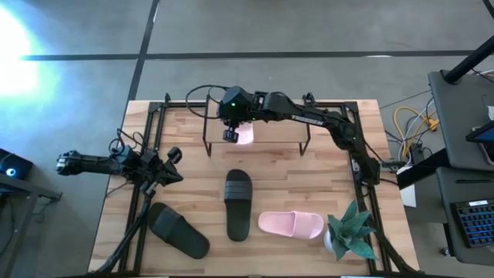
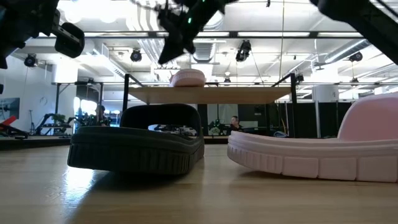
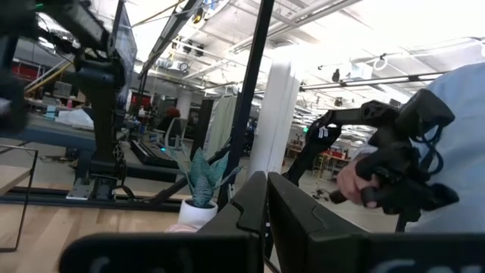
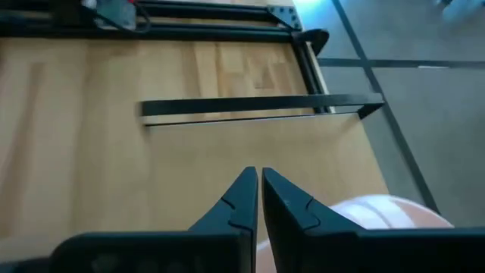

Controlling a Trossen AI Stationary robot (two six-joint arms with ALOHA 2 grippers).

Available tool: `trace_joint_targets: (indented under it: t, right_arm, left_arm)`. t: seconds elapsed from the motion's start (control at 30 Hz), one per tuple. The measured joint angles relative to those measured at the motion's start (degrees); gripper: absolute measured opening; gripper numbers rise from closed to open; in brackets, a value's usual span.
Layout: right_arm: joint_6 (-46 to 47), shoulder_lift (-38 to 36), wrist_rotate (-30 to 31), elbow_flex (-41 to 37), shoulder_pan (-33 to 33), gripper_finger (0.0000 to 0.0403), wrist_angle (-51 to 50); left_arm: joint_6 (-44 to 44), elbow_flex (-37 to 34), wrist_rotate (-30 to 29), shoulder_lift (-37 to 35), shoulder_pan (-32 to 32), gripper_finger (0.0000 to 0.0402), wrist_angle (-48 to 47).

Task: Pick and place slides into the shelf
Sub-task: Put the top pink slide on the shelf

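Note:
One pale pink slide (image 1: 245,136) (image 2: 188,78) lies flat on the shelf's plank top (image 1: 278,131) (image 2: 249,94). My right gripper (image 1: 231,133) (image 4: 260,186) is shut and hangs just above the shelf beside this slide (image 4: 379,214), a little apart from it in the low view. The second pink slide (image 1: 290,224) (image 2: 323,152) and two black slides (image 1: 238,204) (image 1: 179,231) lie sole down on the table in front of the shelf. My left gripper (image 1: 171,166) (image 3: 265,201) is shut and empty over the table's left part, above the left black slide.
A potted plant (image 1: 351,232) stands at the table's near right corner, next to the pink slide on the table. Black metal rails (image 1: 147,123) run along the table's left and right edges. In the left wrist view a person's hand (image 3: 356,182) shows in the room beyond.

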Motion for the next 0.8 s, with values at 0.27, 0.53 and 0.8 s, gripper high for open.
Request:
trace_joint_targets:
  t: [0.27,0.53,0.8]
  right_arm:
    - [-2.47,4.35,6.66,-0.06,-2.52,0.0013,5.62]
    - [-3.45,5.29,8.64,0.18,-3.46,0.0013,1.09]
    - [-3.54,4.27,14.79,0.96,-3.79,0.0013,-3.01]
  left_arm:
    - [0.0,0.0,0.01,0.0,-0.02,0.0,0.0]
    - [0.0,0.0,0.0,0.0,0.0,0.0,0.0]
    - [0.0,0.0,-0.01,0.0,-0.01,0.0,0.0]
